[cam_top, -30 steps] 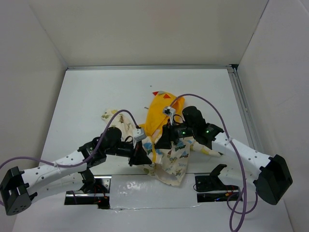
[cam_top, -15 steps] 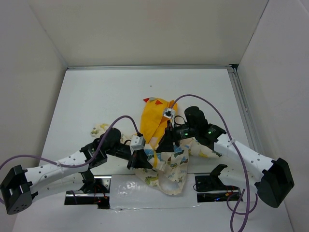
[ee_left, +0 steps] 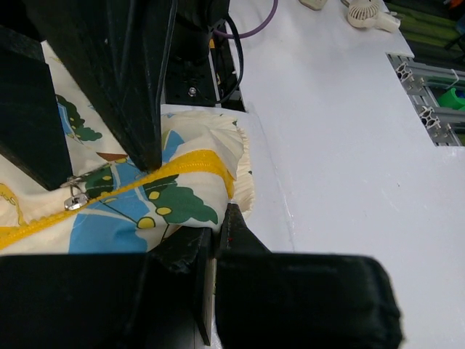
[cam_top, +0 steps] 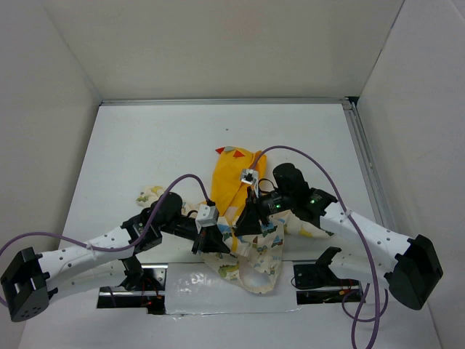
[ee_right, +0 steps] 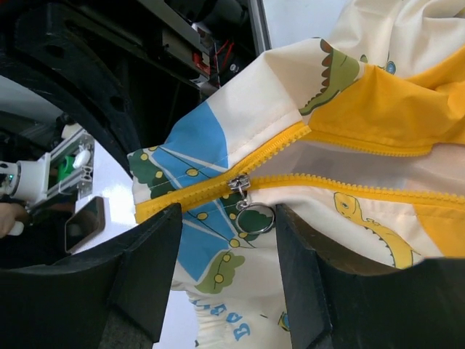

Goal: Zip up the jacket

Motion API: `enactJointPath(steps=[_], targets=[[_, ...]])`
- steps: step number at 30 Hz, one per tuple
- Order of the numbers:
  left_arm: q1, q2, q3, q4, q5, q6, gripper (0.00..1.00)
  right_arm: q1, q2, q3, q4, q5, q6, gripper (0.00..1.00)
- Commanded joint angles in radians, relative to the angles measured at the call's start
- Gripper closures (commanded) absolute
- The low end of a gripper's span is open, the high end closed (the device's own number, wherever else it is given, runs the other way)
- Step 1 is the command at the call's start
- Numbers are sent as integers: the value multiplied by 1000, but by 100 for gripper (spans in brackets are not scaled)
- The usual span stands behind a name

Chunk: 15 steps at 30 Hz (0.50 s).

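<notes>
The jacket [cam_top: 240,211] lies bunched in the middle of the table, yellow lining [cam_top: 231,182] up and cream printed front [cam_top: 256,262] toward the near edge. My left gripper [cam_top: 216,243] [ee_left: 220,218] is shut on the jacket's bottom hem, at the end of the yellow zipper tape [ee_left: 182,166]. My right gripper [cam_top: 247,222] [ee_right: 229,236] hovers open just over the zipper. The silver slider [ee_right: 238,183] and its ring pull [ee_right: 254,217] sit between the two black fingers [ee_right: 145,269], touching neither. Below the slider the zipper is joined; above it the two sides part.
A cream sleeve [cam_top: 149,195] trails beyond the left arm. A metal rail [cam_top: 363,160] runs along the table's right side, and white walls close in the table. Black fixtures [cam_top: 320,273] and a slot [cam_top: 156,280] sit at the near edge.
The jacket has been dragged toward the near edge and a little left, held by the left gripper. The right gripper has followed, shifting toward the near edge over the zipper slider.
</notes>
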Motion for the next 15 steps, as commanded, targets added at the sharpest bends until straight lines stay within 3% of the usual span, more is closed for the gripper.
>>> enactJointPath(steps=[1,3,5,9,10,15], targets=[[0,-3,43,77,25,47,100,20,21,18,26,7,-3,40],[0,-7,41,80,19,47,100,18,24,20,34,10,2,50],[0,-12,41,77,16,51,100,21,20,23,34,24,11,53],[0,-15,41,71,6,52,100,20,5,29,38,79,31,93],[0,-15,41,69,-1,51,100,21,2,31,32,93,37,98],[0,-13,30,56,-26,38,100,23,-43,48,2,275,81,100]])
